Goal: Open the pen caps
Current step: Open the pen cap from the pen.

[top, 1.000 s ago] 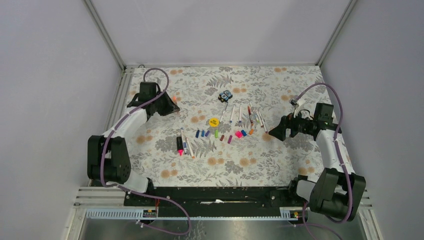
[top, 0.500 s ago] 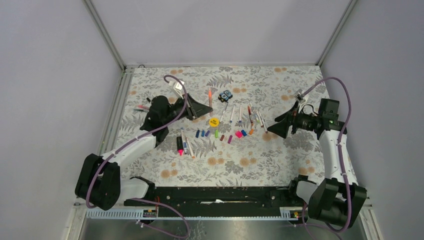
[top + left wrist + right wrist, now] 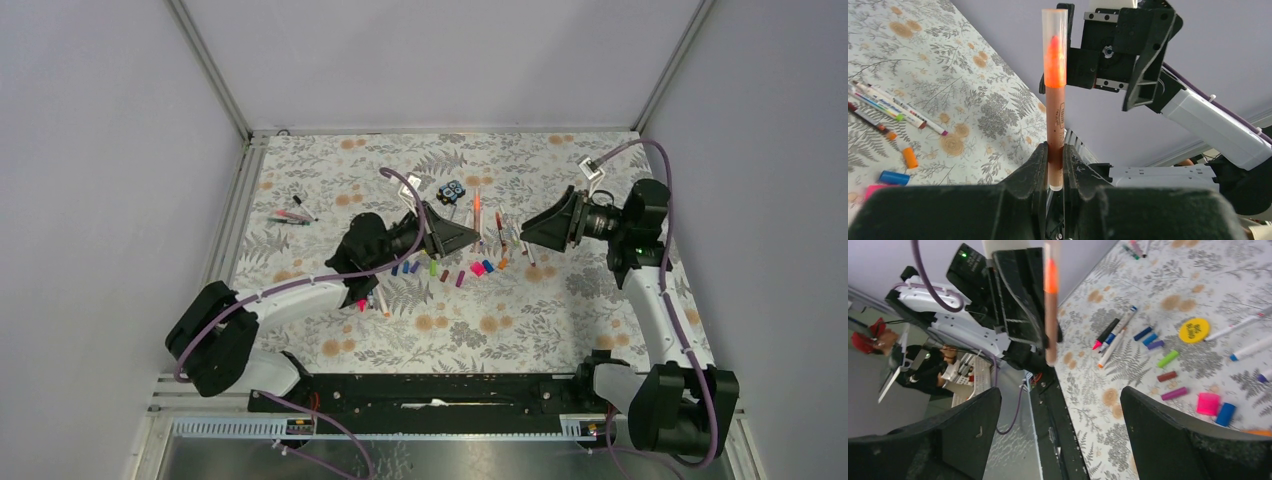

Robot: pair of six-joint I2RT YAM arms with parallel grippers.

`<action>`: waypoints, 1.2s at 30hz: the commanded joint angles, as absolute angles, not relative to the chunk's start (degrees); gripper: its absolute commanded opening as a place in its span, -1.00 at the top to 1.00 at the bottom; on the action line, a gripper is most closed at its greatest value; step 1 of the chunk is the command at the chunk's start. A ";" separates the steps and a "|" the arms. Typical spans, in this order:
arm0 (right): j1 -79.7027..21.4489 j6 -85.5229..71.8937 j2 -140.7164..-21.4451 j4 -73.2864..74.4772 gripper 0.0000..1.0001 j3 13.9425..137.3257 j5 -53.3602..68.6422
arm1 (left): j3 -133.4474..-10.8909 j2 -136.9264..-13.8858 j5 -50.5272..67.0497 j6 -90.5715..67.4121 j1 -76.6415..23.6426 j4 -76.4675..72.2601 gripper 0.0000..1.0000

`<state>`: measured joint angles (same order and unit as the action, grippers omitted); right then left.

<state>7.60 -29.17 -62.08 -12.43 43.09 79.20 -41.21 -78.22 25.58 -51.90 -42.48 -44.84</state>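
Observation:
My left gripper is shut on the lower barrel of an orange pen, held with its tip toward the back above the table's middle. A clear cap covers its bright orange tip. My right gripper is open, off the table, facing the pen from the right with a gap between. Several loose pen caps in blue, green, brown, purple and pink lie in a row below. More pens lie behind them.
A yellow disc and a pink-and-black highlighter lie near the caps. A black-and-blue block sits behind the held pen. A few pens lie at the far left. Walls enclose the floral mat.
My left arm has swung from the far left to the middle, carrying the orange pen. My right gripper has risen higher above the mat and moved left to face the pen.

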 commanded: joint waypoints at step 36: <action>-0.48 -43.58 -64.69 -28.39 0.20 43.78 79.66 | -50.00 -88.46 12.88 -47.37 -56.07 -57.85 1.00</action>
